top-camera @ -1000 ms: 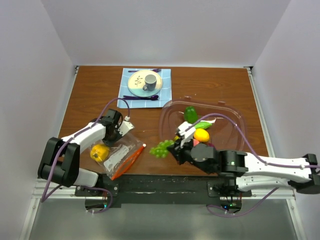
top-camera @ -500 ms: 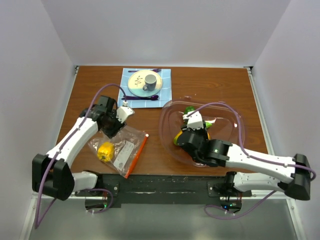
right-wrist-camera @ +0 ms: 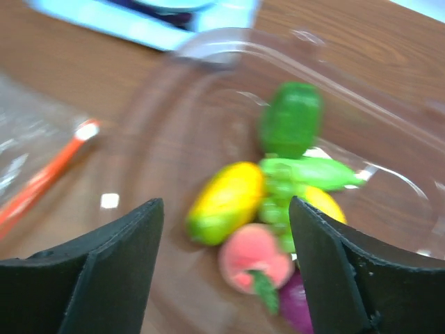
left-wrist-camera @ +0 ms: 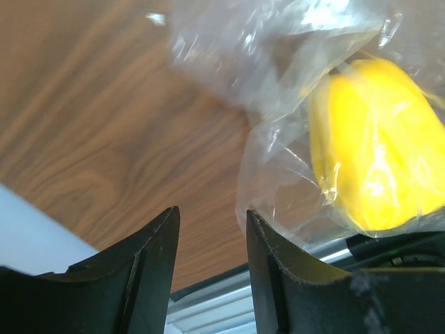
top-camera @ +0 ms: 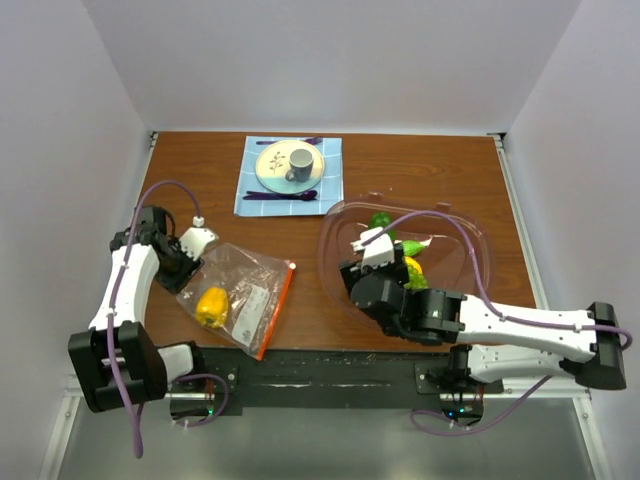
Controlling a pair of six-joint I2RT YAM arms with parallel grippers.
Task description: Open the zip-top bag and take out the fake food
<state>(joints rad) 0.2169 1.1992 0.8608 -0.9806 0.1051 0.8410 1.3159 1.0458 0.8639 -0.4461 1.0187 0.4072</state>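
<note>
Checking the feeds, I found the job nearly done. Most of the food (right-wrist-camera: 290, 120) lay heaped in the bowl (top-camera: 470, 228) on the right, and one yellow piece (top-camera: 210, 305) sat inside the bag (top-camera: 250, 285) on the left of the table. The bag lay flat with its orange zipper (top-camera: 276, 310) along the edge nearer the middle, so the mouth faced the right arm; I could not tell whether the strip was parted.

My left gripper (left-wrist-camera: 210, 216) sat low at the bag's outer corner, at the end away from the zipper. Its jaws were a little apart with bare wood showing between them and the film just beside one finger, not in the gap, so I read it as released. That spot suited lifting the closed end to slide the piece out.

My right gripper (right-wrist-camera: 222, 209) hovered over the bowl, jaws spread wide and empty — placed there, I judged, because that was where the food got dropped.
</note>
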